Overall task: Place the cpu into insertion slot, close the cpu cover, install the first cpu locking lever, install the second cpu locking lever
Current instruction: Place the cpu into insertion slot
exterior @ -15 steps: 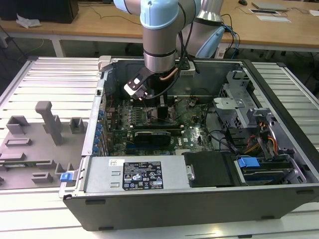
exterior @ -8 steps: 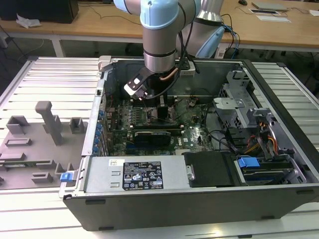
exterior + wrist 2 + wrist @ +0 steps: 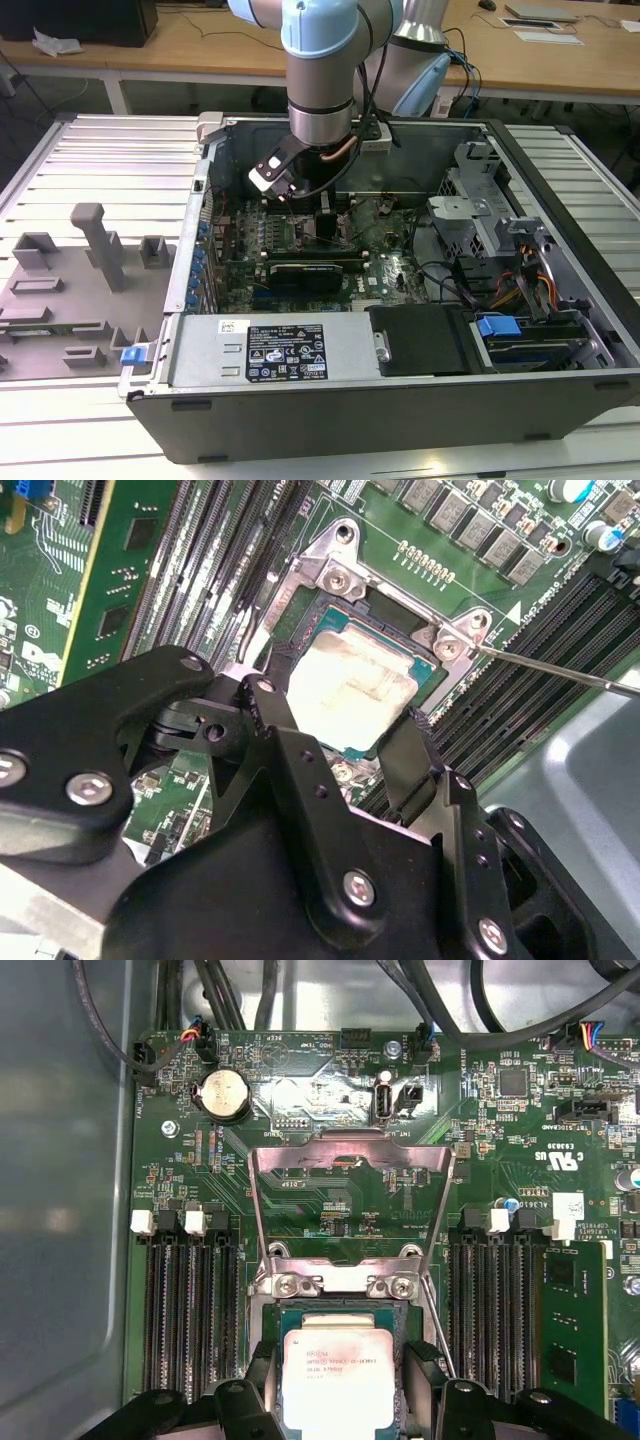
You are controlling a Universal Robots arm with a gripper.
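Pale silver-grey metal top smeared with whitish residue: that's the cpu (image 3: 350, 685), flat and square, with faint print on it in the first wrist view (image 3: 338, 1380). It sits square over the slot (image 3: 325, 615), inside the dark frame. I can't tell if it's fully seated.

The hand (image 3: 333, 722) looks to be open around it, black fingers (image 3: 275, 720) spread beside two opposite edges and the chip between them in both wrist views. An edge grip would make sense to me: it would leave the top and the underside contacts clear and hold the chip flat.

The cover (image 3: 350, 1147) is swung up and back, a silver frame with green board (image 3: 300, 1090) showing through its window, so the slot is open for the chip. One lever (image 3: 560, 672), a thin bright wire, is unhooked and sticks out past the slot's corner, apart from the fingers. Memory slots (image 3: 185, 1320) run beside the slot on both sides.

In the exterior view the arm (image 3: 320, 80) comes down at upper middle of the frame into the open case (image 3: 400, 400). The case lies on the ribbed grey surface (image 3: 90, 150). A grey fixture (image 3: 100, 240) sits at the exterior view's left, well apart.
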